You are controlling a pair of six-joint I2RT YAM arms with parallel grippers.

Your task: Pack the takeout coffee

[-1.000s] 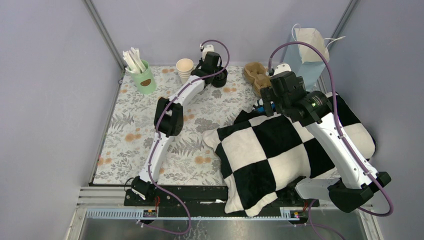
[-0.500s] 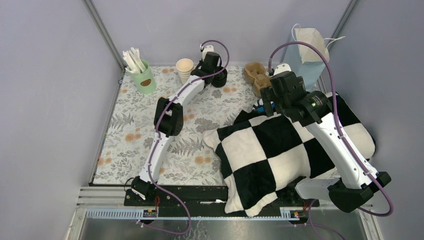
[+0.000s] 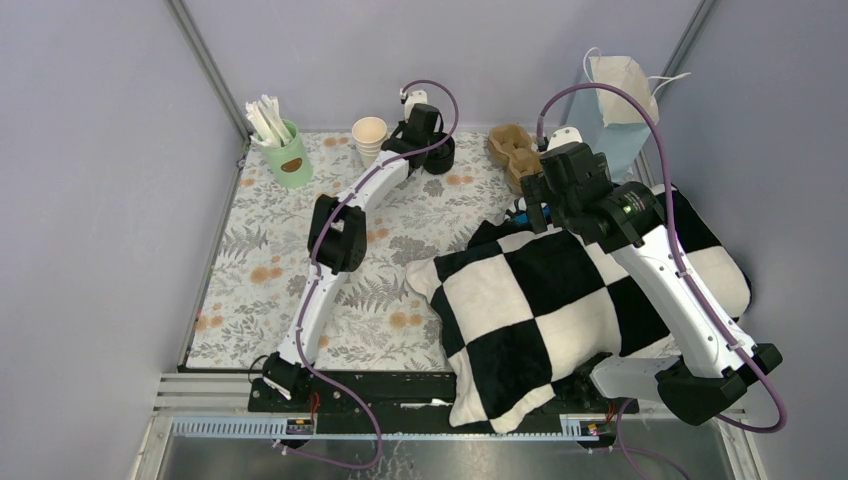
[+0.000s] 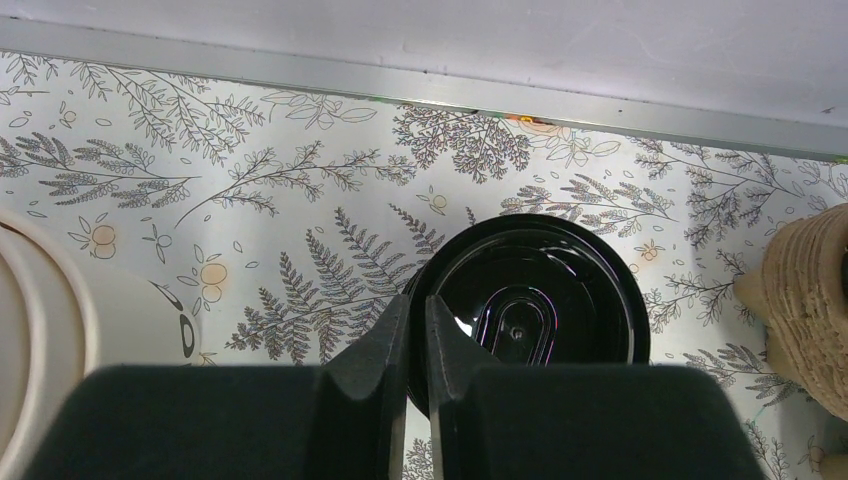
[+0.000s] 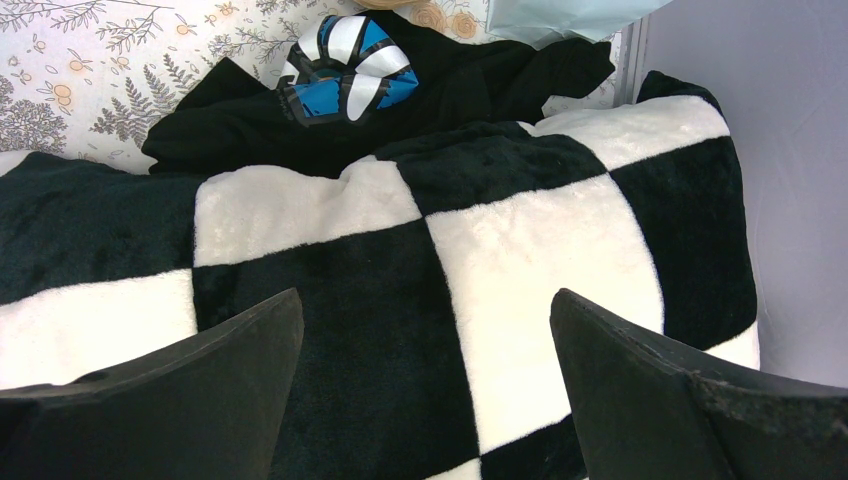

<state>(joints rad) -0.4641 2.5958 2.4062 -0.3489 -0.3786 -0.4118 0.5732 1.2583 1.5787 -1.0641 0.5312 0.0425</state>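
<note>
A stack of round black plastic lids stands on the fern-print mat near the back wall; in the top view it shows as a black shape (image 3: pixel 440 158). My left gripper (image 4: pixel 415 298) is nearly closed, with nothing in the thin gap between its fingers; it also shows in the top view (image 3: pixel 430 148). A stack of cream paper cups (image 3: pixel 369 138) with dark print stands just left of it, and its edge shows in the left wrist view (image 4: pixel 60 330). No single cream cup shows on its own. My right gripper (image 5: pixel 427 295) is open and empty above a checkered blanket.
A black-and-white checkered blanket (image 3: pixel 540 300) covers the right half. A blue, white and black object (image 5: pixel 345 65) lies on black cloth at its far edge. A brown pulp cup carrier (image 3: pixel 515 150), a light blue paper bag (image 3: pixel 615 110) and a mint-green cup of white sticks (image 3: pixel 283 150) stand at the back.
</note>
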